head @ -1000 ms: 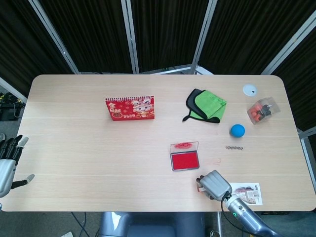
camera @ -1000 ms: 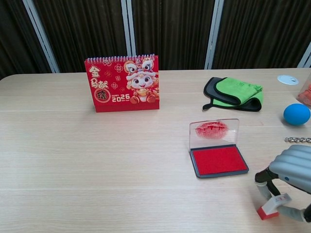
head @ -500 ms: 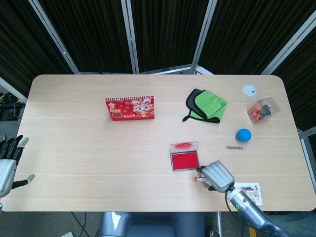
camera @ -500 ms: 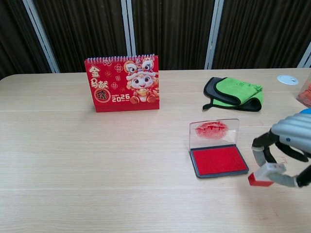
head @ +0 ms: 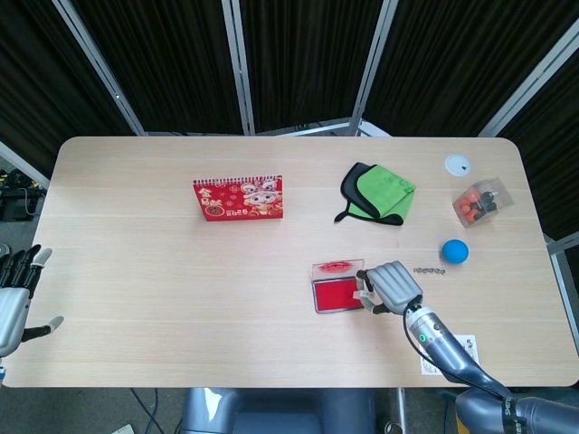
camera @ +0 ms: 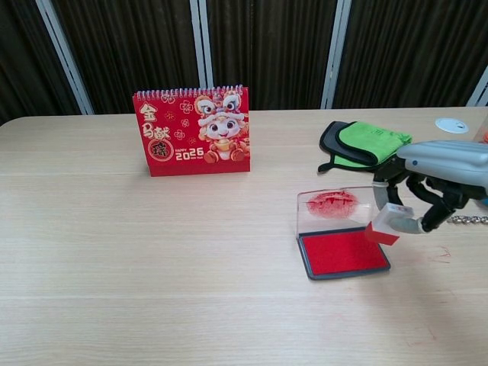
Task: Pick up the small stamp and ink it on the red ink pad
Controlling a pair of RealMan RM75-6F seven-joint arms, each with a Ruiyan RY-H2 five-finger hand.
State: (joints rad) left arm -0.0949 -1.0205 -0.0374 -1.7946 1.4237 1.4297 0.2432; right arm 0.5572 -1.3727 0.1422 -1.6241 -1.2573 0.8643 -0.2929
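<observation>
Matt wood table (head: 145, 271), green cloth (head: 384, 194)

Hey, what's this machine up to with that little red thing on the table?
The right robot hand is holding a small stamp just above the right edge of an open red ink pad, apparently about to ink it; I can't tell if it is touching the pad yet. The left robot hand hangs open, off the table's left edge. A red desk calendar, a green cloth and a blue ball sit on the table.

Red ink pad (camera: 342, 253), green cloth (camera: 371, 143)
</observation>
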